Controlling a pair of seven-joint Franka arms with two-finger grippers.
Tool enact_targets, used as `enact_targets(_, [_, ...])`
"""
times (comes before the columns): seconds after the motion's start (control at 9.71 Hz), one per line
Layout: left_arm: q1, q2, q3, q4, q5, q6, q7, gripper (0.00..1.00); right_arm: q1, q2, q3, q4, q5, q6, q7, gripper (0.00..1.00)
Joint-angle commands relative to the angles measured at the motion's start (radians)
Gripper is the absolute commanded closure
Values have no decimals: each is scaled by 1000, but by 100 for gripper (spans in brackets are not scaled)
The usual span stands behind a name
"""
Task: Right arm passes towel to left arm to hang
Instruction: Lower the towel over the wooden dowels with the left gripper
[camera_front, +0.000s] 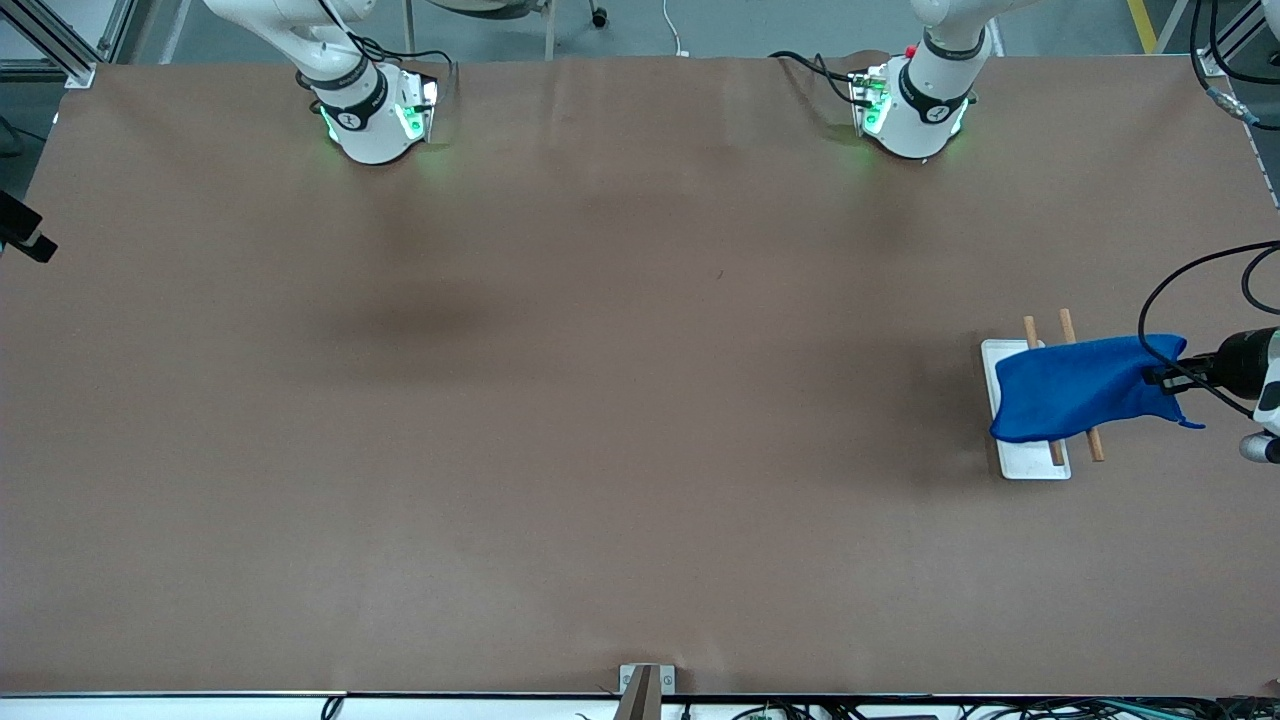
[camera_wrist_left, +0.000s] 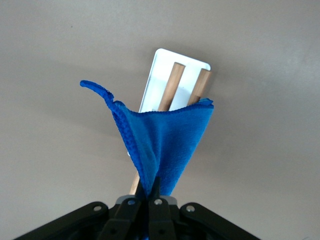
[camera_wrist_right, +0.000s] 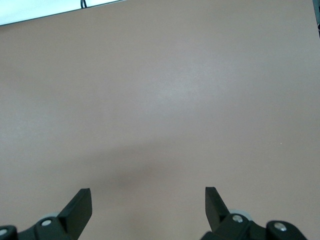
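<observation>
Toward the counter's edge at the left arm's end, about midway between the robots' edge and the camera's edge: small bright blue microfibre towel (camera_front: 1085, 388), draped across a rack of two light wooden dowels (camera_front: 1095, 445) standing on a flat white rectangular base (camera_front: 1030, 462). One end of the cloth bunched and pinched in the left arm's black two-finger gripper (camera_front: 1165, 377), fingers pressed together on the fabric, as shown plainly in the left wrist view, where the towel (camera_wrist_left: 165, 147) fans out from the gripper (camera_wrist_left: 150, 197) toward the dowels (camera_wrist_left: 172, 85) and the white base (camera_wrist_left: 155, 75). Short blue corner loop (camera_wrist_left: 95, 87) curling free off one edge. Other end of the cloth hanging over the base on the side toward the counter's middle.

Right gripper (camera_wrist_right: 147, 210) spread wide and empty, hovering over bare brown counter (camera_wrist_right: 165, 100); out of sight in the front view apart from a black part of it at the left edge and the arm's green-lit base near the robots' edge. Waiting, by the look of it.

Judged from this: handover done, hanging step in hand and nearly finished. Next move likely calls for lowering slightly so the cloth settles evenly over both dowels, then opening the left gripper and lifting straight away without dragging the towel off.
</observation>
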Motion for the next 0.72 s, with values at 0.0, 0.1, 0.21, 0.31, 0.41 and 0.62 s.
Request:
enact_targets(0.0, [30,23,-1,-29,29,29,37,100,-18,7,6,15,-2,-14,-9,0])
enact_targets(0.1, [47,24,-1,-31,39,41,54,100,-18,7,8,9,-1,-21,-16,0])
enact_targets(0.21, [67,37,-1,-31,39,47,81,100,-18,5,6,11,4,-43,-14,0])
enact_targets(0.31, [87,41,-1,-31,39,58,124,100,-31,5,6,12,13,-49,-16,0])
enact_targets(0.41, [107,54,-1,-31,39,60,135,100,-47,8,9,15,13,-46,-17,0])
enact_targets(0.62, [119,66,-1,-31,39,69,137,100,-54,16,12,20,24,-43,-17,0])
